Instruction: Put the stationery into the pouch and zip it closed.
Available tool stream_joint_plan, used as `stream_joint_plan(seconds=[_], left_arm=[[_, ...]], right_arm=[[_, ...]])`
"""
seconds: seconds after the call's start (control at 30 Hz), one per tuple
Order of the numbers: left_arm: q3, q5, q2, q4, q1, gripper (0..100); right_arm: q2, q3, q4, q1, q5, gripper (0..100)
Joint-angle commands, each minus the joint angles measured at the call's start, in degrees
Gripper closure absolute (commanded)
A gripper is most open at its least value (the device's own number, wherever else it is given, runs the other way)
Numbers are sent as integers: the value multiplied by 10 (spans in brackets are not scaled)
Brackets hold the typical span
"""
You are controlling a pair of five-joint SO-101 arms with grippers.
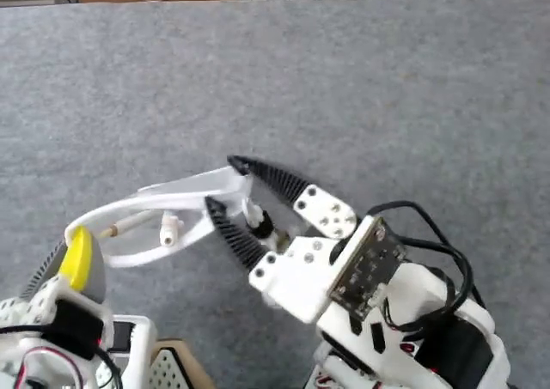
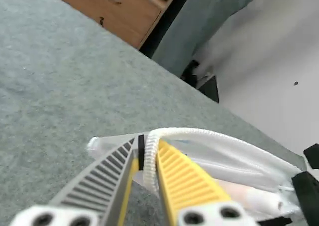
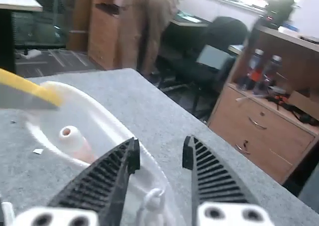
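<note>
Both claws are tending the soft, probably floppy pouch [image 1: 185,187]: left claw [image 2: 142,147] pinching its rim, right claw [image 1: 221,181] spread beside the zipper pull [image 3: 152,203].

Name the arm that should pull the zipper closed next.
Right. The right gripper is open astride the pouch rim, beside what looks like the zipper pull; the left gripper is shut on the pouch's other end, anchoring it.
</note>
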Motion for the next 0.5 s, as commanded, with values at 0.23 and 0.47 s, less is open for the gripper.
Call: stream_joint_plan(seconds=[0.23,0.47], left_arm=[[46,-41,154,-1,-13,971],[85,-39,149,-2,-40,971]], right_arm=[[-1,14,6,28,1,857],[0,23,6,28,1,886]])
